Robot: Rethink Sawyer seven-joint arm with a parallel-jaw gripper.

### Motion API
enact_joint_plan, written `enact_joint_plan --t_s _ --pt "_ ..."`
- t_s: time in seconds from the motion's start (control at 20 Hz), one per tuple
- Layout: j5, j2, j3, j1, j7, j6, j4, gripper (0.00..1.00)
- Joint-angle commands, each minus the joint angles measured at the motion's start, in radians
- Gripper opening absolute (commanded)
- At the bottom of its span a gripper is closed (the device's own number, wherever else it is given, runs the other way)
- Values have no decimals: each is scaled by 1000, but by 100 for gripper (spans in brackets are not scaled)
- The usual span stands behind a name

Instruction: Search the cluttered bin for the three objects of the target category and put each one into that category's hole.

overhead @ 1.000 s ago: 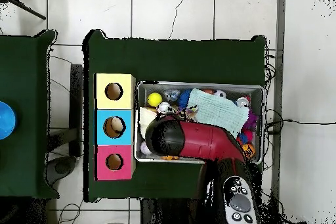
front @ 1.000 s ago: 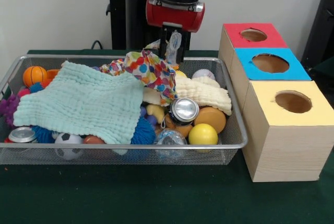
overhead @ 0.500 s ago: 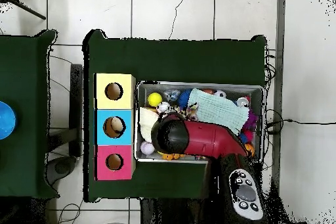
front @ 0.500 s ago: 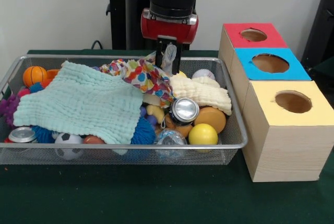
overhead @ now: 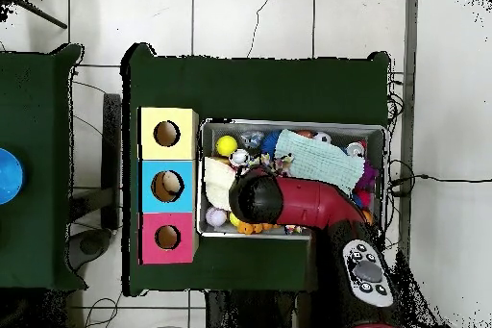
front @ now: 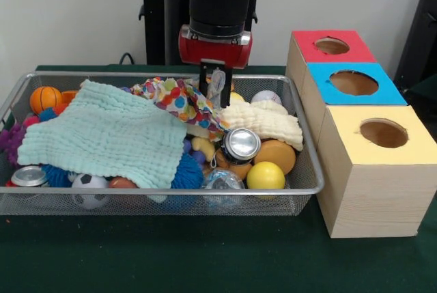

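Hovering over the far middle of the wire bin (front: 13, 102), the hand (front: 215, 88) is pointing straight down with its tips at the edge of the multicoloured spotted cloth (front: 179, 97), beside the cream cloth (front: 266, 123); a clear, plastic-looking piece is showing between the fingers. Cloths are lying across the heap, so the large mint cloth (front: 102, 136) is covering most of what sits at that end, which is likely why the arm is working at the fabric first. Exposed pieces are sitting toward the near edge: a silver can (front: 240, 144) with its end facing up, a yellow ball (front: 265, 175) and a soccer ball (front: 89, 186). Beside the bin on the green surface (front: 205, 259), the three boxes are waiting with holes facing up: red box (front: 304, 46), blue box (front: 389, 91), yellow box (front: 416, 146). Which category is being sought is not shown.
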Motion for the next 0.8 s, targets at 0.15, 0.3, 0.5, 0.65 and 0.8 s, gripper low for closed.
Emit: enact_joint_plan --t_s 0.15,0.3,0.5,0.65,0.8 --pt "-63 44 84 -15 7 -2 20 0" --pt "-62 42 78 -8 11 20 14 100" --pt "-60 43 82 -8 13 14 14 100" --pt "-64 34 40 21 45 7 11 100" --pt "-51 29 40 24 52 27 3 100"
